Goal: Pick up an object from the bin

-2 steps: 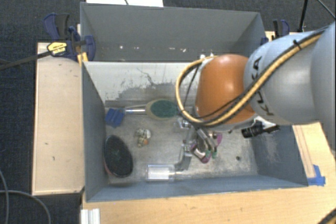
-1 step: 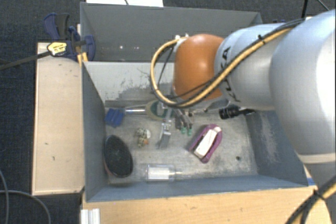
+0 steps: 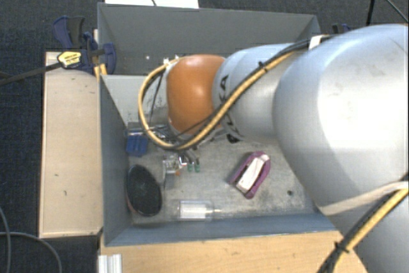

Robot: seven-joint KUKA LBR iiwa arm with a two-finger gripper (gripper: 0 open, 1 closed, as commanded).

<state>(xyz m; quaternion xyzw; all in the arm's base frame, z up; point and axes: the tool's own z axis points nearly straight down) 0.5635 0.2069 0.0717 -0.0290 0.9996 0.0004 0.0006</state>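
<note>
My pincer (image 3: 179,163) hangs under my orange cover (image 3: 192,93), just right of the black oval (image 3: 143,190); apart or together, I cannot tell; the oval lies by the bin (image 3: 204,17) wall, with a blue block (image 3: 136,144) just beyond it; it looks light, stiff and smooth-domed, so I judge a grip across its narrow width safest.

Arm (image 3: 339,131) casing silver-grey, smooth and rounded, black lettering near wrist, glossy orange dome cover (image 3: 192,89), black-and-yellow cable (image 3: 255,77) along casing, looped round cover, small metallic gripper (image 3: 181,165) at tip
</note>
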